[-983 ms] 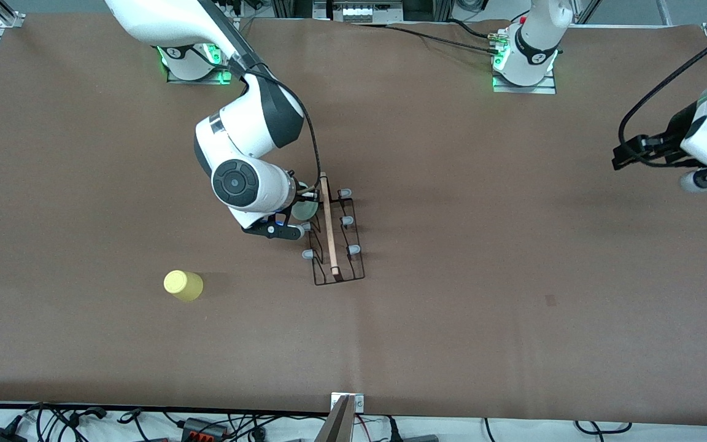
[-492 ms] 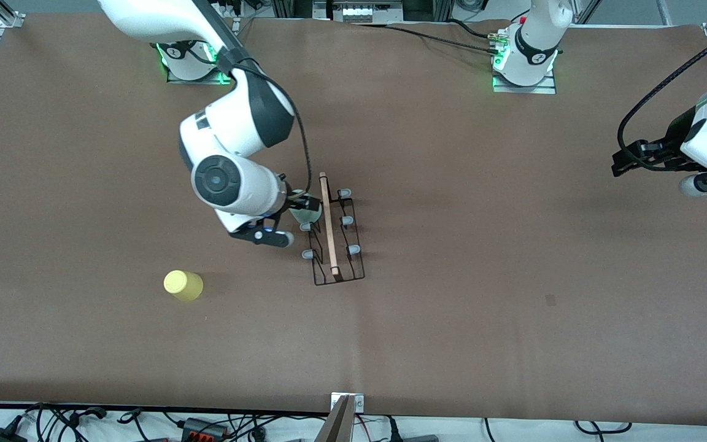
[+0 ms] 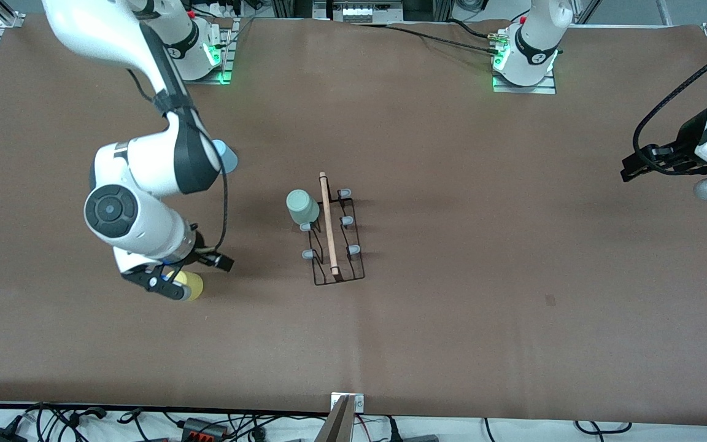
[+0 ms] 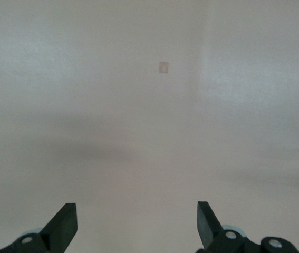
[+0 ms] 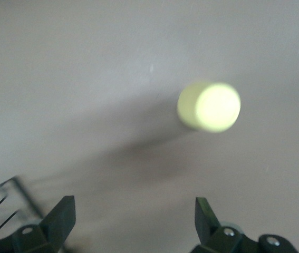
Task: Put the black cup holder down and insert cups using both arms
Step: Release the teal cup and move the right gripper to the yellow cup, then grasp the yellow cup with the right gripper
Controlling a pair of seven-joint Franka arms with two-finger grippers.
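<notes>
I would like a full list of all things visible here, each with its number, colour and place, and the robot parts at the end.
black cup holder: one, black wire with a light wooden rod and grey-tipped pegs, mid-table.
green cup: one, pale mint green, upside down on a peg of the holder, at its end farthest from the front camera.
yellow cup: one, yellow, on the table toward the right arm's end, nearer the front camera than the holder.
blue cup: one, light blue, partly hidden by the right arm.
table: one, brown.
right gripper: one, black, open, over the yellow cup.
left gripper: one, black, open, over bare table; this arm waits.
</notes>
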